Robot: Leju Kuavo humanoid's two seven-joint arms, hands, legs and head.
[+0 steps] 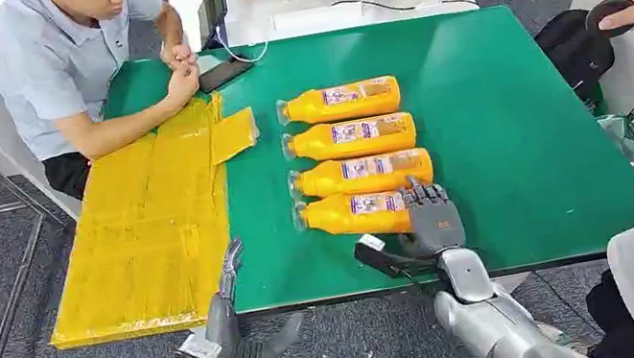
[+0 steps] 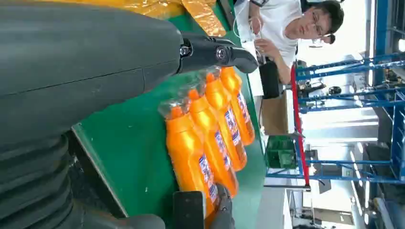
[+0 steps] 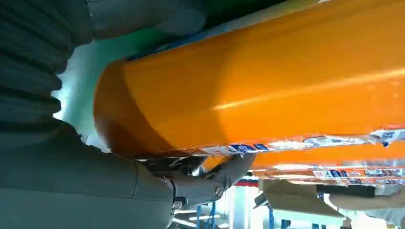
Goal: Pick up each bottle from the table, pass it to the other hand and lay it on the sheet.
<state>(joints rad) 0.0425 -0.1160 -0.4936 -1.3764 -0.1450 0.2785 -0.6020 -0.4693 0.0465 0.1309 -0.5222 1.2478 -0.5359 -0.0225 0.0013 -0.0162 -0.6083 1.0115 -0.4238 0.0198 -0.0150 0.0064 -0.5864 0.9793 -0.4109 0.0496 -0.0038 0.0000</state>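
Taking the nearest bottle [image 1: 353,215] as my landmark and working left to right: the yellow sheet [image 1: 148,236] lies well to its left, over the left part of the green worktop [image 1: 499,129]. My left hand [image 1: 230,273] hovers between the sheet's near corner and the bottle's cap end, fingers apart and holding nothing. The bottle itself lies on its side, cap toward the sheet, closest to me of four orange bottles in a row, with the other three [image 1: 355,138] just beyond it. At its base end is my right hand [image 1: 431,216]; the right wrist view shows my fingers [image 3: 229,174] curled over the body, so I judge the hand is closing on the bottle, which seems not yet lifted.

It looks like stiff, glossy plastic, filled, so I expect some weight and a slippery skin, with a film label that may slide. I would hold the broad body near the base, leaving the neck end free for my left hand.
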